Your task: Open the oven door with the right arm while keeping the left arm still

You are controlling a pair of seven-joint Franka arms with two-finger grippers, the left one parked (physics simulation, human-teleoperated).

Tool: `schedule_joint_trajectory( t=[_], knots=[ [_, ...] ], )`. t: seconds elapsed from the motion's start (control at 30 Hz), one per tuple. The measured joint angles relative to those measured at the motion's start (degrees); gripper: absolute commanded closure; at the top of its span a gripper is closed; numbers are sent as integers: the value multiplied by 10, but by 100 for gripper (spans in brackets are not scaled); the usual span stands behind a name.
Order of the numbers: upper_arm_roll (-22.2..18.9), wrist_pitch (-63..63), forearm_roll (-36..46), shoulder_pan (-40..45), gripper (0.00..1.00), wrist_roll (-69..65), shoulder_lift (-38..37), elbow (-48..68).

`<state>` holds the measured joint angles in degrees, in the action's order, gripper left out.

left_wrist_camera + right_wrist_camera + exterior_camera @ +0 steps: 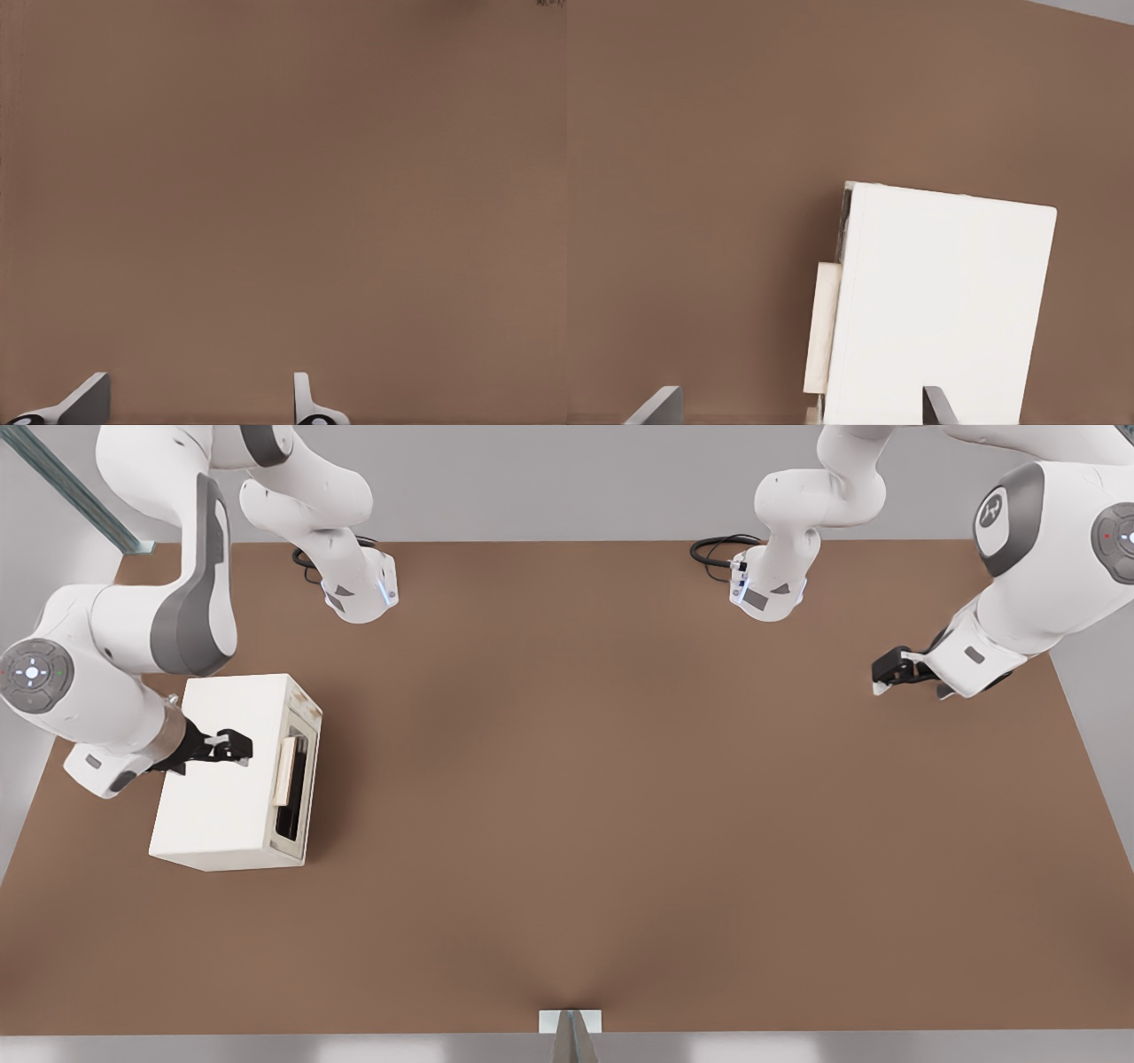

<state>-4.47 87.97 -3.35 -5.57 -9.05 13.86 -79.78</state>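
Observation:
The cream-white box oven (217,797) stands on the brown table at the front view's left. Its oven door (299,775), with a dark window and a cream bar handle (285,771), faces the front view's right and looks shut flush. My gripper (232,746) hovers open above the oven's top, a little short of the handle edge. In the right wrist view the oven top (948,301) and the handle (824,328) lie ahead of my gripper (802,394), whose fingers (656,409) are spread wide with nothing between them.
The brown table (620,797) stretches to the front view's right. The two arm bases (359,593) (769,593) with black cables stand at its far edge. The other arm's gripper (893,671) hangs at the far right. A small grey bracket (570,1022) sits at the near edge.

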Motion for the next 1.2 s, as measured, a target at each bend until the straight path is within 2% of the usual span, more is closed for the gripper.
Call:
schedule_joint_trajectory(
  t=[0.07,0.1,0.13,0.2,0.3,0.4,0.53,0.63,0.7,1.2],
  knots=[
    [0,-6,-3,0,0,-3,1,-1],
    [1,-9,-5,-2,21,-4,13,-3],
    [1,-13,-8,-18,78,0,33,-1],
    [-1,-21,-56,-99,79,16,96,6],
    [-13,-21,-143,-188,79,60,200,78],
    [-13,-32,-221,-217,79,107,223,53],
    [-17,-37,-257,-200,79,167,205,36],
    [10,-46,-273,-189,79,214,154,-81],
    [15,-55,-278,-183,79,247,142,-112],
    [2,-47,-346,-167,79,445,139,-183]
  ],
)
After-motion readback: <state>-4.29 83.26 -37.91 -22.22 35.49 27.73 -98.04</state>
